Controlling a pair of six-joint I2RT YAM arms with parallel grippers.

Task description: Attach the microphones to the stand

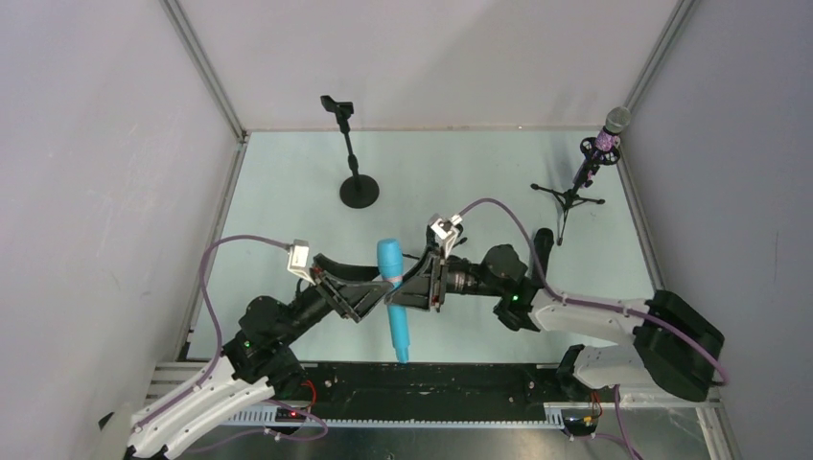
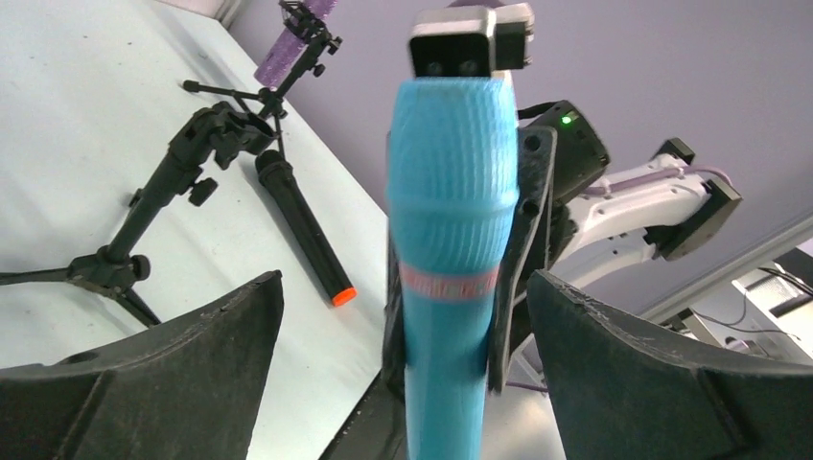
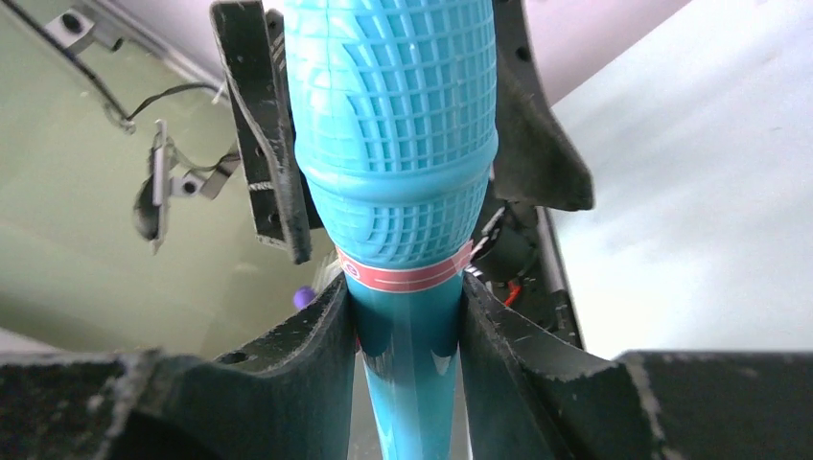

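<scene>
The turquoise microphone [image 1: 393, 299] hangs roughly level above the table's near edge. My right gripper [image 1: 410, 295] is shut on its handle just under the red band [image 3: 407, 276]. My left gripper [image 1: 372, 289] stands open around the same microphone [image 2: 451, 240], and its fingers [image 2: 206, 350] are well off it on both sides. The purple microphone [image 1: 606, 140] sits in the tripod stand [image 1: 573, 195] at the far right. The black microphone [image 1: 544, 249] with the orange end [image 2: 343, 296] lies on the table beside that tripod. A round-base stand [image 1: 358, 188] at the back holds nothing in its clip [image 1: 337, 104].
White walls with metal frame rails [image 1: 206, 72] close in the pale table [image 1: 460, 172] on three sides. A black strip with cables [image 1: 431, 383] runs along the near edge between the arm bases. The right arm's purple cable [image 1: 508, 216] arcs over the table.
</scene>
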